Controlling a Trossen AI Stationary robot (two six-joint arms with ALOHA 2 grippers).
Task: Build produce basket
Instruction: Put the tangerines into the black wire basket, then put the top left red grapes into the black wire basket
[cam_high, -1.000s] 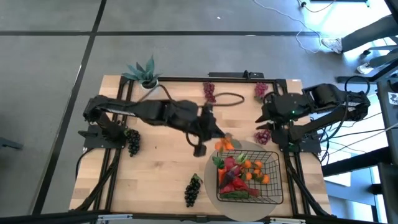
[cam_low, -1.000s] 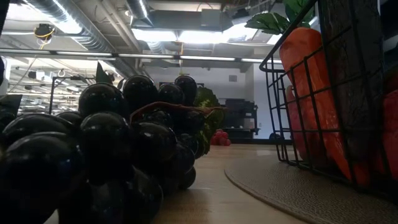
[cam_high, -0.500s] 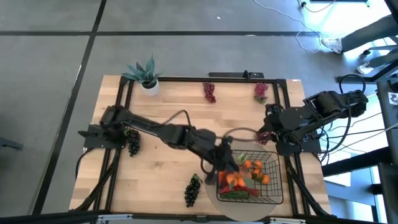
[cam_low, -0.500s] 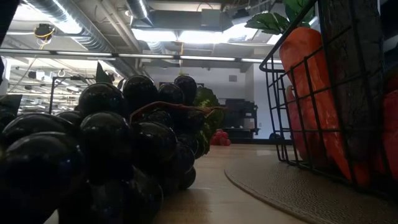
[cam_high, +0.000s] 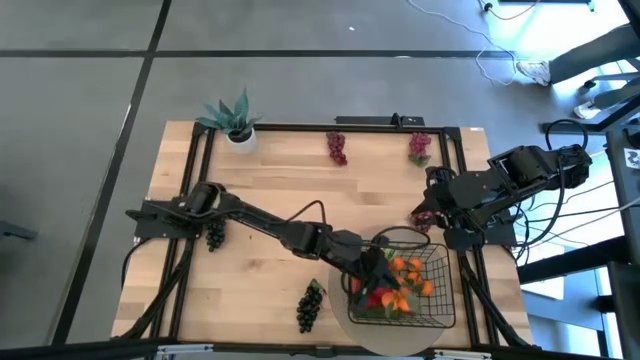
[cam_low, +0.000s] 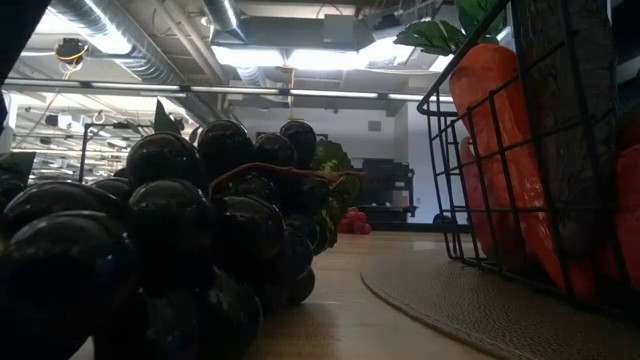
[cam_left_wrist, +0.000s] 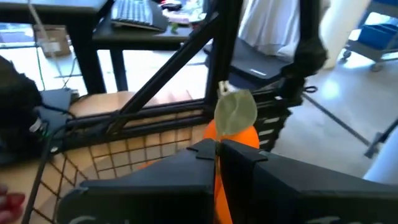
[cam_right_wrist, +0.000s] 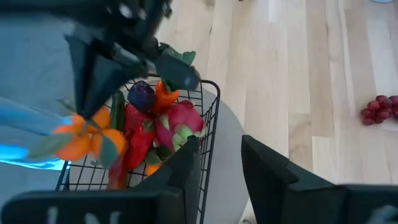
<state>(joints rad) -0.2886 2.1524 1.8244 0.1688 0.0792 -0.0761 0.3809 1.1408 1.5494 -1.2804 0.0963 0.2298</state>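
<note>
Two arms share this tabletop (cam_high: 260, 240). The basket (cam_high: 440, 300) sits at its near right, on a round mat, heaped with produce. My left claw (cam_high: 378, 272) hangs directly over it, pinching a leafy tangerine (cam_left_wrist: 233, 134) that needs only to drop. My right claw (cam_high: 428, 212) waits spread beside red grapes (cam_high: 421, 221).

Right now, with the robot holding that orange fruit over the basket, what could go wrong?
1. The left pincer is shut on a tangerine above the basket, which already looks heaped with produce. Dropped on the pile, it might roll out over the rim.
2. The left arm reaches well above the basket, but dipping lower could catch the wire rim and drag it off the round mat.
3. The right pincer waits open nearby; the arms could bump.
</note>
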